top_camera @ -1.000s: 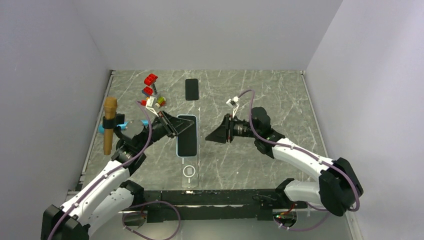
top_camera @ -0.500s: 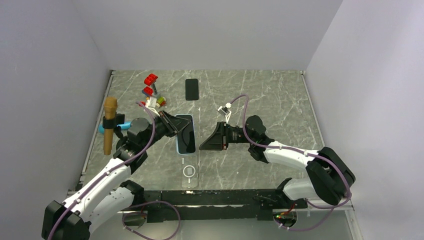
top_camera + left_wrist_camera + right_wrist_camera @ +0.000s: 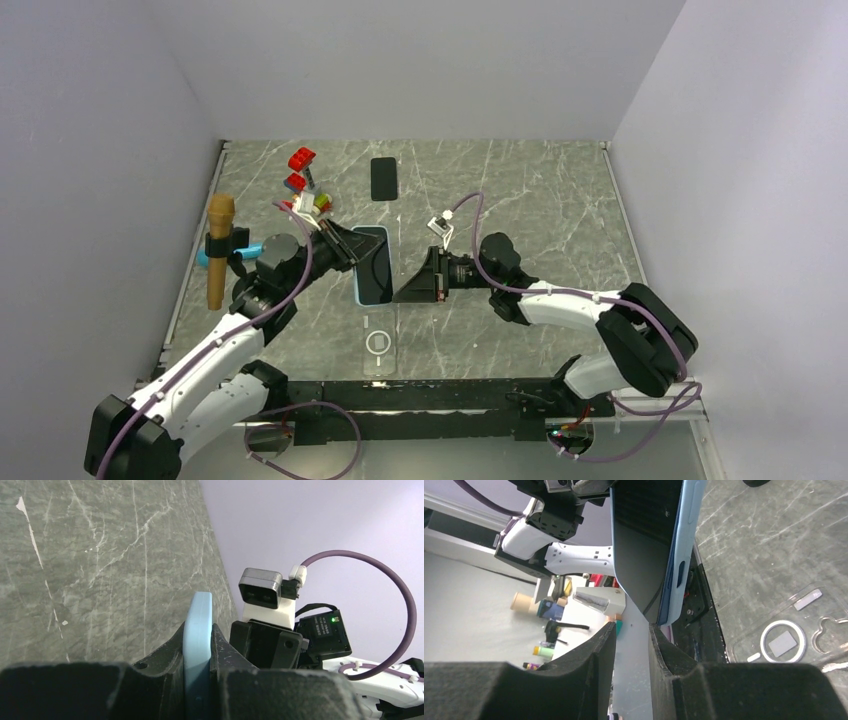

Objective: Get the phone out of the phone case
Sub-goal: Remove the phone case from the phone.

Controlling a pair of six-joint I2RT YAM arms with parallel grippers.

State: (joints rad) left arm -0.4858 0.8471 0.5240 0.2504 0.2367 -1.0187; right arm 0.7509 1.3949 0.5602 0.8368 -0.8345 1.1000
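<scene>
Clear phone case (image 3: pixel 378 343) lies flat on the worktop (image 3: pixel 520 200), close to the near edge, left of centre, ring mark up. Just beyond it is the phone (image 3: pixel 374 268), light-blue edge, dark screen, lifted off the worktop and held about level, screen up, apart from the case. Left gripper (image 3: pixel 350 253) is clamped on the phone's left long edge; left wrist view shows the blue edge pinched between both fingers. Right gripper (image 3: pixel 400 292) sits at the phone's right side, jaws parted by a narrow gap, holding nothing. Right wrist view puts the phone's lower corner just at the mouth of that gap; contact cannot tell. Further back: brown microphone (image 3: pixel 218 250) in a black holder by the left edge, red toy bricks (image 3: pixel 300 170) toward the far-left corner, small black slab (image 3: pixel 383 178) flat near the far edge.
</scene>
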